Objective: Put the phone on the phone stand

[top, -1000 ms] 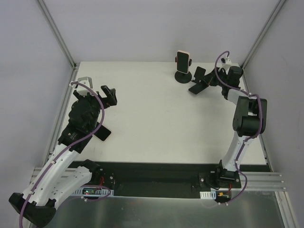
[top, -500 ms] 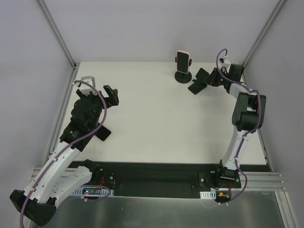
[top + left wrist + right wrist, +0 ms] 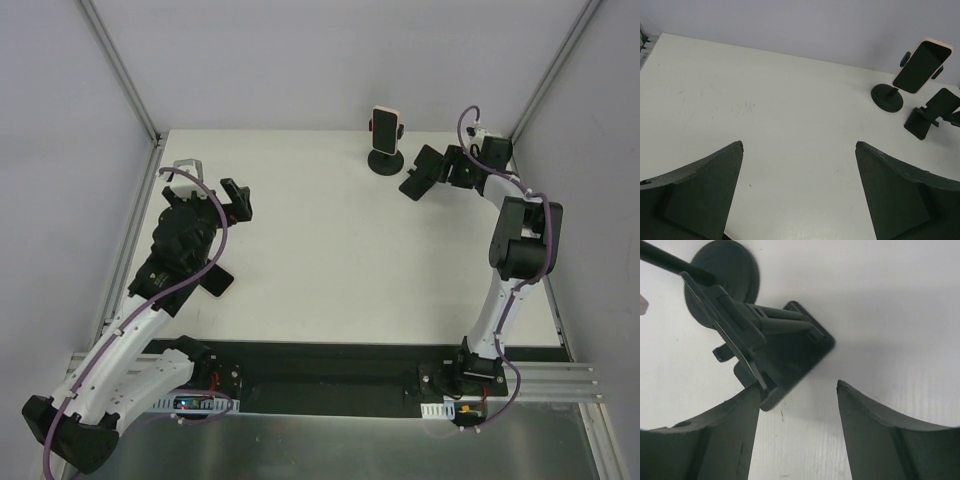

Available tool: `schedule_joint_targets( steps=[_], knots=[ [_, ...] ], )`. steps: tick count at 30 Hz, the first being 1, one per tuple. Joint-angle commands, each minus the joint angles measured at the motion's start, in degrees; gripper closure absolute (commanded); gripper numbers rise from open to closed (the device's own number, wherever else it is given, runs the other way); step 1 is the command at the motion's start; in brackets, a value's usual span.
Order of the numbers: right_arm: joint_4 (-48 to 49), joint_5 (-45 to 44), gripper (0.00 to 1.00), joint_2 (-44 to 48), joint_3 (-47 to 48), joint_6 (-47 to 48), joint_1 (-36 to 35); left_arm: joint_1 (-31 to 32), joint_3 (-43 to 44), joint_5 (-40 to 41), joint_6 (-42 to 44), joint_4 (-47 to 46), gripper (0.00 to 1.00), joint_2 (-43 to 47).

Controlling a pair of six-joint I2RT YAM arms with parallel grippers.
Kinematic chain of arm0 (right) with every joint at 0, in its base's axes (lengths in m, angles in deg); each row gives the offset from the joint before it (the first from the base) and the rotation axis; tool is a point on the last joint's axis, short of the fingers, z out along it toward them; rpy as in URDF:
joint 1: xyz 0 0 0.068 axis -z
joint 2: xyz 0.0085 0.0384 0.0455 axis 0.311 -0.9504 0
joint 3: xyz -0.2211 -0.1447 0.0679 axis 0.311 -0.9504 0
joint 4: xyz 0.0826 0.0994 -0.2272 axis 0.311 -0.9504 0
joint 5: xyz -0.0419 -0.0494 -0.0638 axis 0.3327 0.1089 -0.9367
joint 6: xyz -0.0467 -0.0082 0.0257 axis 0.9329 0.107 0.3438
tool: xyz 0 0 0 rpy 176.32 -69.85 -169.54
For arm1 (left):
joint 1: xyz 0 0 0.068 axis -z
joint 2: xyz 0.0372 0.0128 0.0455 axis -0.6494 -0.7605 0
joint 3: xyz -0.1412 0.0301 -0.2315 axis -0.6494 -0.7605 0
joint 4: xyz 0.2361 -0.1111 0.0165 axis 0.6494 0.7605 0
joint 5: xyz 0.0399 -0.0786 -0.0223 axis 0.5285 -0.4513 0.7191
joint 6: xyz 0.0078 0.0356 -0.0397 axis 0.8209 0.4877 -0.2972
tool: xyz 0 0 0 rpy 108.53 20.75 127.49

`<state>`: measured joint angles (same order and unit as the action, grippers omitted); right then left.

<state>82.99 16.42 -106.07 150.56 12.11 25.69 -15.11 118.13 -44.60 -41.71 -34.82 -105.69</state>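
My right pincer (image 3: 420, 172) has slid a touch away from the stand (image 3: 384, 162) since the earlier frame, and my left arm has hardly moved.

The phone (image 3: 385, 124) is up in the stand, dark face toward my bases, at about 1 o'clock on the table. It leans back on the stem and nothing of mine touches it. From my right wrist I see the stand's round base (image 3: 722, 275) and a separate black folding stand (image 3: 775, 340) (only a sliver of the pink case shows at the left edge there).

The right pincer hangs near the base at about 4 o'clock from it, close but apart. Its jaws are spread wide and hold nothing. My left pincer (image 3: 799, 145) is at 9 o'clock on the table, well apart from the stand, also gaping wide and empty.

I judge the placing itself done and the step in hand to be the retreat. The next move calls for drawing the right pincer off toward 4 o'clock, jaws kept apart, without clipping the base or cradle. A knock there could tip the phone out.
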Motion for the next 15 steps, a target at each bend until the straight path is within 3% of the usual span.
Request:
schedule_joint_targets(
  steps=[1, 2, 5, 8, 12, 15],
  knots=[
    [-1.26, -12.86, 0.35, 11.09, -4.60, -5.03, -1.06, -0.60, -0.03, 1.98, -1.19, -2.10, 0.05, -0.73],
    [-3.17, -14.27, 0.34, 15.28, -6.02, -6.43, -1.68, -0.60, -0.11, 2.07, -1.19, -2.19, 0.01, -1.34],
    [-3.72, -20.50, 0.30, 23.47, -15.41, -10.82, -7.20, -0.60, 0.85, 1.72, -3.99, 0.08, 0.01, -4.23],
    [0.39, -26.92, 0.23, 36.28, -26.72, -13.64, -18.09, -0.69, 4.27, 0.50, -10.05, 8.95, 0.01, -8.88],
    [17.06, -35.60, 0.19, 42.39, -38.62, -14.44, -36.96, -1.30, 7.10, -2.85, -17.44, 24.15, 0.01, -11.89],
    [23.35, -35.73, 0.15, 39.77, -38.48, -7.35, -44.11, -2.62, 5.60, 2.41, -25.51, 36.36, 0.01, -10.49]
  ],
)
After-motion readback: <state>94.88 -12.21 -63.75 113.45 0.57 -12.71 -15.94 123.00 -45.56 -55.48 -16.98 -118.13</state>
